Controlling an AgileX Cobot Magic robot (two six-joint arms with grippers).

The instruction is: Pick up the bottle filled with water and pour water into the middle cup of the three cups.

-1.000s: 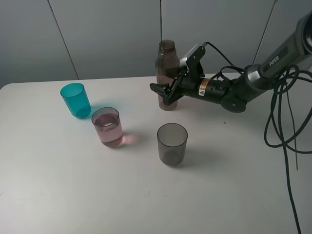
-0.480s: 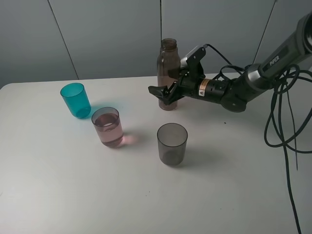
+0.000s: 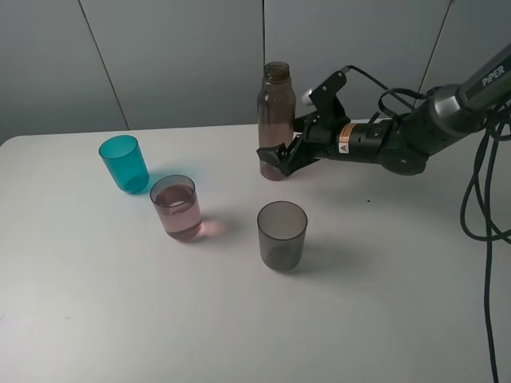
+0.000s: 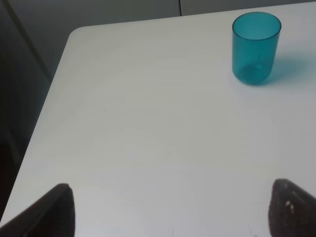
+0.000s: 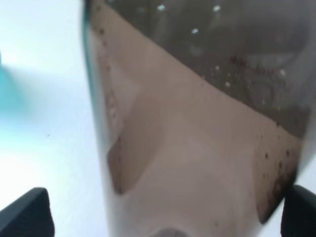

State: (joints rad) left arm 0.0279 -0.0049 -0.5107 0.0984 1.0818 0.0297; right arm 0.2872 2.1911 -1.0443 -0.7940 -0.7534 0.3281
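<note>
White table [image 3: 120, 319]: near half bare; bottle [image 3: 275, 120] near far edge.

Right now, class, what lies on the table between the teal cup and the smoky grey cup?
In the exterior high view, the pink cup, holding liquid, stands between the teal cup and the smoky grey cup.

3 cups [image 3: 192, 195], 1 bottle [image 3: 275, 112], 1 table [image 3: 120, 319].
</note>
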